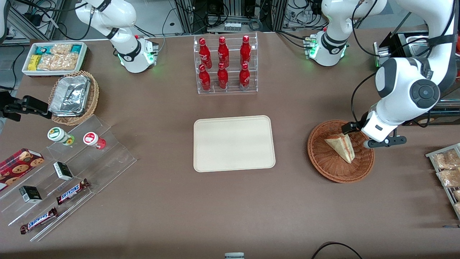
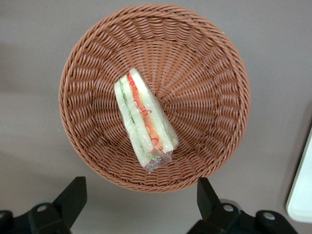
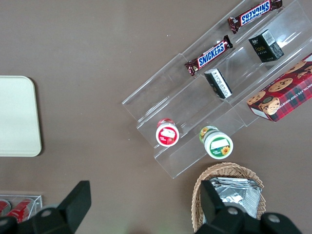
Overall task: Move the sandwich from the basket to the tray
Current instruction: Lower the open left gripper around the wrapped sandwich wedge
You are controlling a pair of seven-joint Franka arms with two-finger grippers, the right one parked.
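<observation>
Hovering gripper (image 2: 141, 204), apparently open, above sandwich (image 2: 144, 118).

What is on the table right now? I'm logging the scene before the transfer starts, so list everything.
sandwich: 1, beige with red and green filling, in the basket
basket: 1, reddish-brown wicker, toward the working arm's end
tray: 1, cream, bare, mid-table
cola bottles: 6, red, in a clear rack
foil trays: stack, silver, in a tan wicker basket
snack bin: 1, white, table corner
Snickers bars: 2, brown, on clear stepped display
lidded cups: 2, green and red, same display
cookie box: 1, red
gripper: open, above the basket
</observation>
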